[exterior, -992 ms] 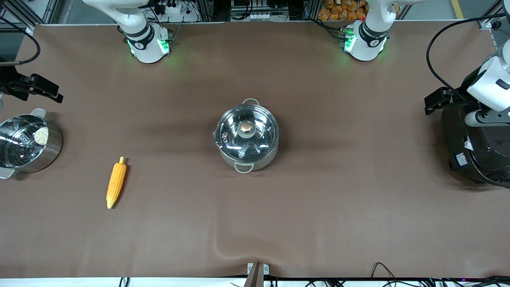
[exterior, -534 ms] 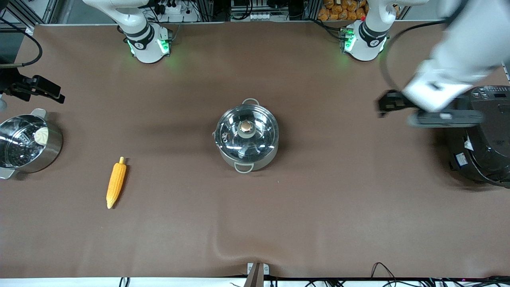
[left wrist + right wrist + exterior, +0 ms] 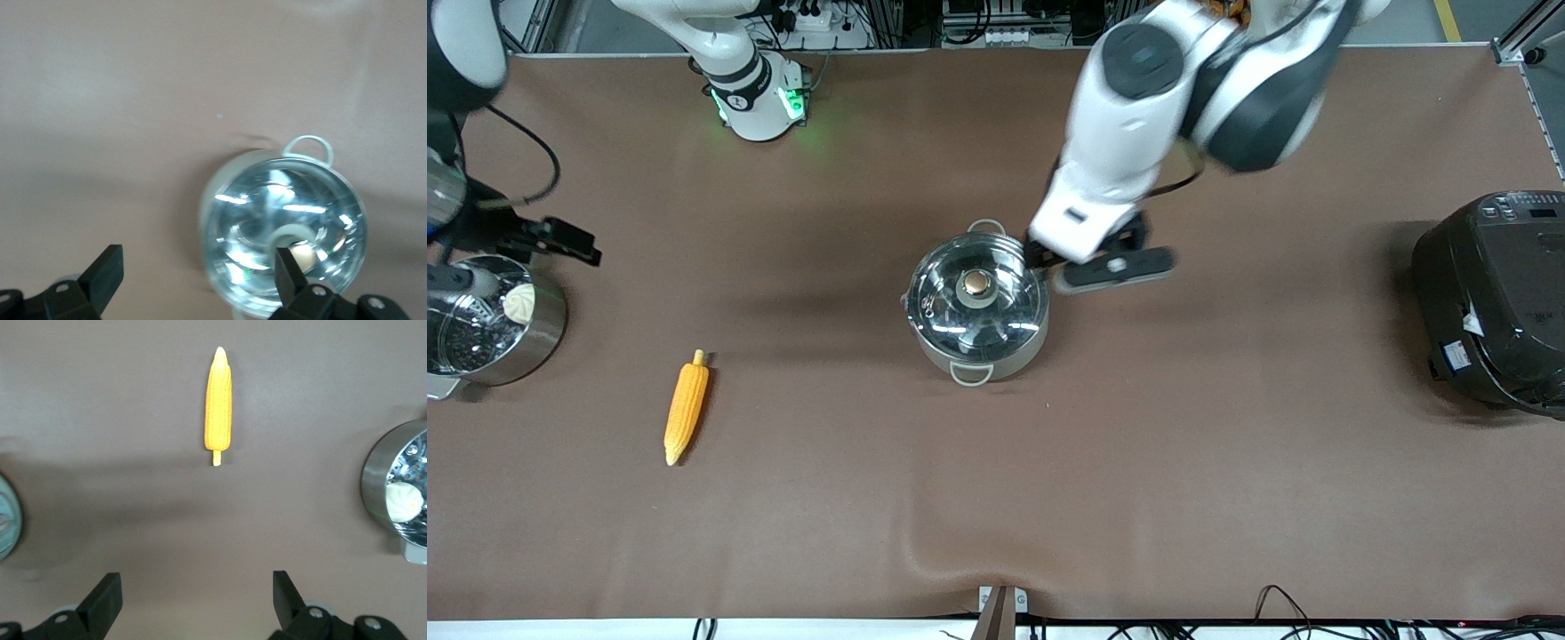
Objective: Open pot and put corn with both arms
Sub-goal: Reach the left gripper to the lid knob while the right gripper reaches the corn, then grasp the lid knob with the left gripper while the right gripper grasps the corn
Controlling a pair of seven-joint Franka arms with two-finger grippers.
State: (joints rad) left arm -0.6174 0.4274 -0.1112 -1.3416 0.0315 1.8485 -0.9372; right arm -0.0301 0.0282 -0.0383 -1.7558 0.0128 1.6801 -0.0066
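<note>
1. the pot sits mid-table with its glass lid on and the gold knob untouched, so i'd say we're right at the start: the lid-opening step, nothing gripped yet.
2. the corn lies flat on the cloth toward the right arm's end of the table, nearer the front camera than the pot and well apart from it.
3. the left gripper hangs over the pot's rim on the side toward its own arm's end, fingers spread wide and empty. in the left wrist view the knob sits just by one fingertip, not between the two.
4. next move, my guess: centre over the knob, drop down, pinch it, lift straight up. small round knob, so it could slip if it's off-centre.
5. the right gripper is up over the steel pot with the bun at the table's edge, fingers wide too, holding nothing. its wrist camera has the corn in sight.
6. the black cooker sits at the left arm's end, not involved.
</note>
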